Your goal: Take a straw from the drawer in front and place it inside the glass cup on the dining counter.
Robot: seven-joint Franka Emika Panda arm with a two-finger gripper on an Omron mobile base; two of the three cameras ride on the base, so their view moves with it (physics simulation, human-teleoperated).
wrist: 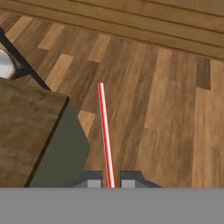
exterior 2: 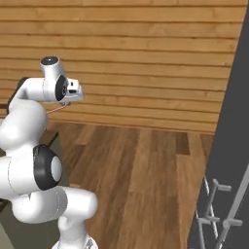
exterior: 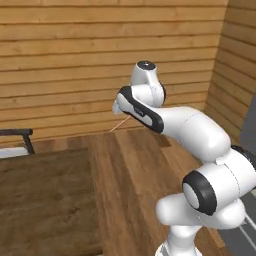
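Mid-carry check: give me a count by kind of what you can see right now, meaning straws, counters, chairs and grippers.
Straws: 1, the straw, clamped in the gripper
Counters: 1, the dining counter
Chairs or stools: 1, a dark-framed seat beyond the counter, partly cut off
Grippers: 1, shut on the straw
Total: 4

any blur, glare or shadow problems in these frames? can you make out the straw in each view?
Hand view: straw sharp, pale with red edges, in the shut gripper; no glare. Left base view: flat even light, straw a faint pale sliver. Right base view: soft, straw barely resolved; dining counter corner crisp in hand view.
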